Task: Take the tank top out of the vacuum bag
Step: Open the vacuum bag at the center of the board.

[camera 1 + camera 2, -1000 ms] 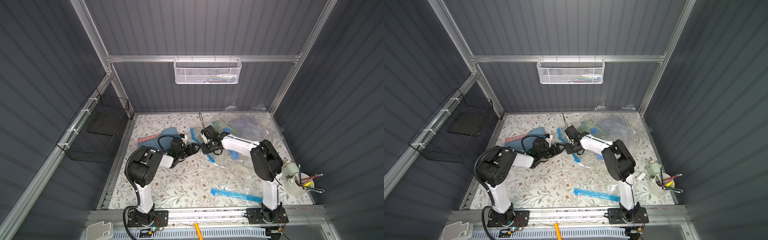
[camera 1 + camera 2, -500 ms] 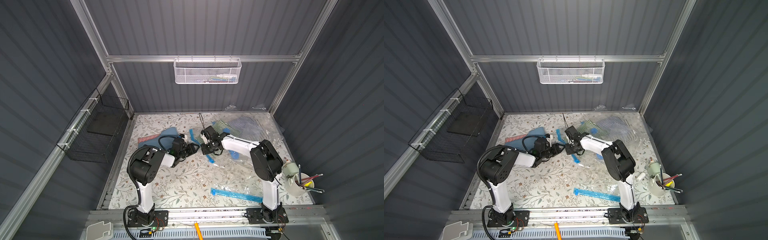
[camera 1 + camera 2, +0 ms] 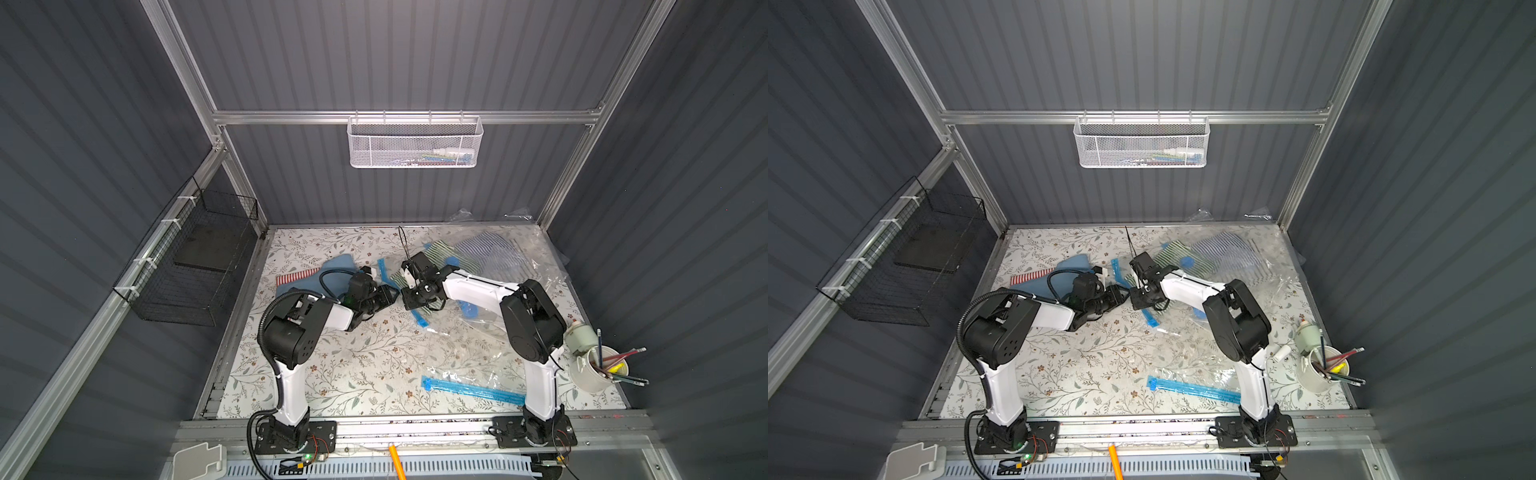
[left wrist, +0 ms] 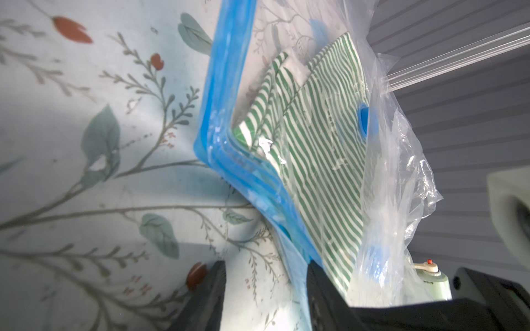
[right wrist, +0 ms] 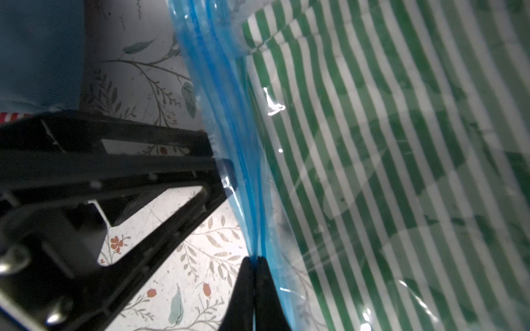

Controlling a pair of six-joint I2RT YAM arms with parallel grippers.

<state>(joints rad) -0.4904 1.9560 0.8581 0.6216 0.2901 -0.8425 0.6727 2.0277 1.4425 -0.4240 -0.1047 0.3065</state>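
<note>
Pinching: right gripper [image 5: 254, 268] pressed together on blue seal [image 5: 229, 114] of clear plastic vacuum bag [image 4: 401, 172].
Left gripper [image 4: 263, 275]: spread astride that seal.
Green-striped fabric tank top [image 5: 387, 157]: inside bag, frame right.
Remaining: opening, extraction.

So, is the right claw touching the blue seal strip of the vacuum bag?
Touching. The right wrist view shows the right claw shut on the blue seal strip of the vacuum bag, with the strip pinched between its fingertips.
</note>
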